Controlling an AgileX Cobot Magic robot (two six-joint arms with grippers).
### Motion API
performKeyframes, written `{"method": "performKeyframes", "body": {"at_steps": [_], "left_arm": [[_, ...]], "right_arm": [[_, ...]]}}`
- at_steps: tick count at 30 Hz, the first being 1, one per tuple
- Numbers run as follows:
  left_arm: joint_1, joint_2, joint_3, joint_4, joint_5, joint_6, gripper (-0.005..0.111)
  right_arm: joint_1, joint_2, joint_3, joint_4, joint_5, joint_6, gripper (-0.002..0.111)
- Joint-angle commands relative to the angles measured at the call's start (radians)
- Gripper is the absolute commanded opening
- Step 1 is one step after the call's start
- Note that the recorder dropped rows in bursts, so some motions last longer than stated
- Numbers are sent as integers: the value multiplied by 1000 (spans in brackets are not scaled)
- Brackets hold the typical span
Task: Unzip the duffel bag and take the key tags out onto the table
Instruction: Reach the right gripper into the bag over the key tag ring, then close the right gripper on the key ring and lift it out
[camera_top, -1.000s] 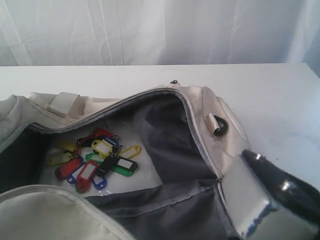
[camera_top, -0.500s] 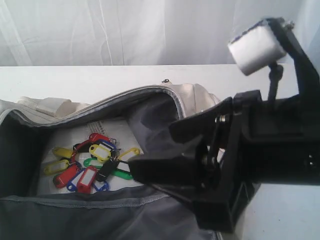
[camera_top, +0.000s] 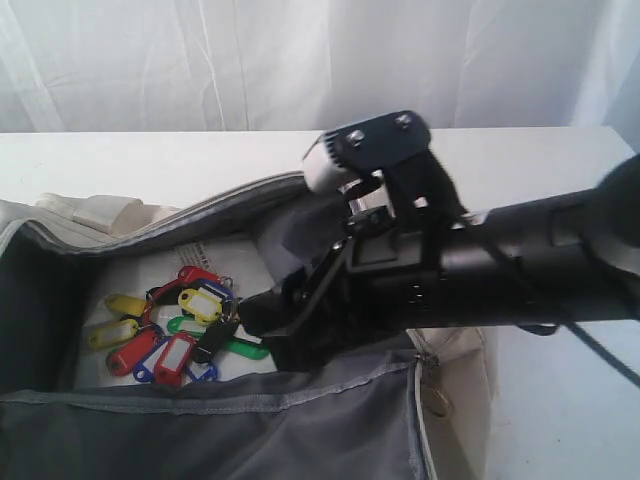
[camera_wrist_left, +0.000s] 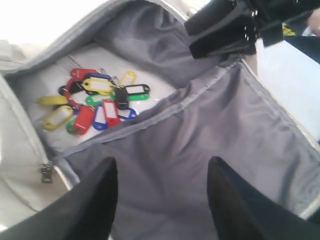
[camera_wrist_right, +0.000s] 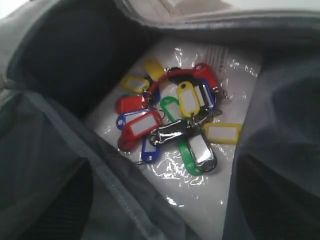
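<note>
While the duffel bag (camera_top: 60, 215) lies unzipped on the table (camera_top: 540, 160), we find the key tags (camera_top: 180, 325) inside — heaped on a clear-wrapped packet (camera_top: 140, 275) at eight o'clock of the exterior view. Right gripper (camera_top: 262, 330) reaches in from three o'clock, claws spread, empty, just beside the tags. Left gripper (camera_wrist_left: 161, 170) hovers over grey lining (camera_wrist_left: 200, 125) — released, holding nothing.

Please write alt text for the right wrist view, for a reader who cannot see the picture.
A bunch of coloured plastic key tags lies on a clear-wrapped white packet inside the open, grey-lined duffel bag. The bag's fabric folds up around them.
</note>
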Motion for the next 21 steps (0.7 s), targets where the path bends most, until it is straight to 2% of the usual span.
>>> {"method": "performKeyframes", "body": {"at_steps": [1,5,10,21], "left_arm": [[-2,-6,1,81,-22,-6,57],[-2,-6,1,117,-14,-6,57],[-2,-6,1,158,-9,-6,57],[-2,-6,1,224,-6,-6,57]], "right_arm": [[37,164,-76,42,-30,-84,73],[86,286,-166,41,-93,-127,73],[93,406,-241,46,-196,-110,73],[93,550,-321,48,-229,-110,73]]}}
